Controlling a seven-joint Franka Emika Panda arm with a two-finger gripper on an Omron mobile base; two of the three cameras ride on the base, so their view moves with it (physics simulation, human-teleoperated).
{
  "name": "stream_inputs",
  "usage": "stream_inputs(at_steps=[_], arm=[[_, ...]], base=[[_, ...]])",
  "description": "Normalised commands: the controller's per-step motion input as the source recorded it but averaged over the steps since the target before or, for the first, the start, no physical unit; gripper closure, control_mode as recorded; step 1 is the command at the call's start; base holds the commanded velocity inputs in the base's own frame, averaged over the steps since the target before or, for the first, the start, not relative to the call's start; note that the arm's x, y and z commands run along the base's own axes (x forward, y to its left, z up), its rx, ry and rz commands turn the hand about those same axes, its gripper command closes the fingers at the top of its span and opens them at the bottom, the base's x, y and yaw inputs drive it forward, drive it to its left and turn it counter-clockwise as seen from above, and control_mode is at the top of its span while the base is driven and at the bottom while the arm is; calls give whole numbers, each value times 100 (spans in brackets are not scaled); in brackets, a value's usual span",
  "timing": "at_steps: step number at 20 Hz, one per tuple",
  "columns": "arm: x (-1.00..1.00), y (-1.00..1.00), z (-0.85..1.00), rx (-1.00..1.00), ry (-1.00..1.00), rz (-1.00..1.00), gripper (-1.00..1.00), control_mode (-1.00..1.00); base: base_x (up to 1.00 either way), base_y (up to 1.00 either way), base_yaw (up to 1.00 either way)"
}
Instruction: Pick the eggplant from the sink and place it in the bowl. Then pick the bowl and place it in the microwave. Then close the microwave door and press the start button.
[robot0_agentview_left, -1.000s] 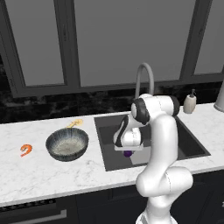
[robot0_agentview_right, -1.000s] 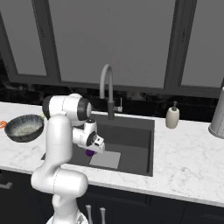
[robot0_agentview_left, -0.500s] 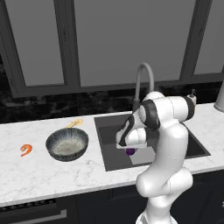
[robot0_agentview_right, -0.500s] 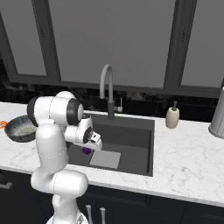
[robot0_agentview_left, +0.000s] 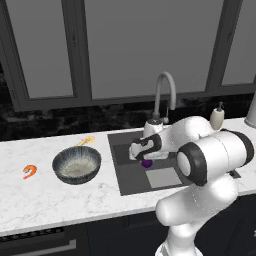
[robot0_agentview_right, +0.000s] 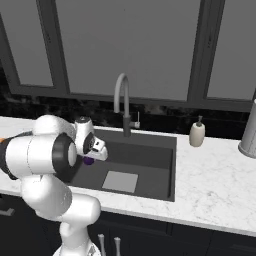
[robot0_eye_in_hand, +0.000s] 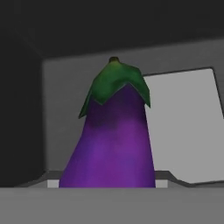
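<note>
The white arm (robot0_agentview_left: 210, 165) is bending forward and down from the base, its forearm reaching over the front rim of the sink (robot0_agentview_left: 125, 180) so that the gripper (robot0_agentview_left: 144, 155) is hanging inside the basin, above its floor. In the right base view the same hand (robot0_agentview_right: 92, 150) is sitting against the far left part of the sink (robot0_agentview_right: 165, 175), left of the lighter grey square patch (robot0_agentview_right: 120, 181). The curved metal faucet (robot0_agentview_left: 165, 95) is rising behind the sink, just beyond the gripper. The bowl (robot0_agentview_left: 76, 164) is standing upright on the marble counter (robot0_agentview_left: 45, 200) left of the sink, apart from the gripper. A soap dispenser (robot0_agentview_left: 217, 118) is standing right of the faucet, behind the sink. An orange shrimp (robot0_agentview_left: 29, 171) is lying on the counter left of the bowl. The eggplant (robot0_agentview_left: 147, 163) is showing as a purple spot directly under the gripper, over the sink floor. In the hand view the eggplant (robot0_eye_in_hand: 111, 140) is standing close before the camera, green cap pointing away, with the grey patch (robot0_eye_in_hand: 183, 127) behind it. The gripper is clasping the eggplant, though the fingertips themselves are hidden.
</note>
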Motion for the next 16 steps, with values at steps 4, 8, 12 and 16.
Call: stream_inputs(at_steps=[4,8,12,16], arm=[[-18,41,100,7,-15,7,100,-100],[-16,35,100,4,-16,10,100,-100],[-5,44,89,3,-1,6,100,-100],[-5,59,70,0,8,5,100,-100]], base=[[0,0,0],[0,0,0],[0,0,0],[0,0,0]])
